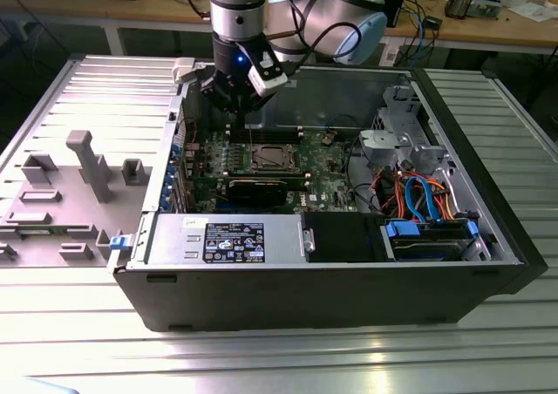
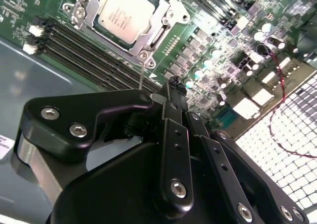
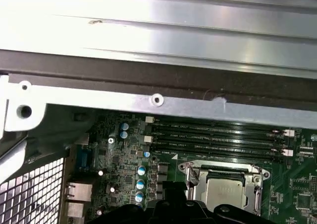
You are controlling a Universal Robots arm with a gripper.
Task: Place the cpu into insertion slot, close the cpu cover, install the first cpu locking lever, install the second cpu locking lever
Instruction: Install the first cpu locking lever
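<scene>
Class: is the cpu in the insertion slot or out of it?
In. In the second wrist view the cpu lies flat inside the insertion slot, with the cpu cover framing its silvery top.

open computer case point(image 1: 488, 237), black memory slots point(image 3: 213, 135), grey plastic fixture point(image 1: 87, 163)

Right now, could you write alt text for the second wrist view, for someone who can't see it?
A black gripper hangs above a green motherboard, a thin lever rising to it. Beyond sits the silvery cpu under its metal cpu cover, beside long black memory slots.
</scene>
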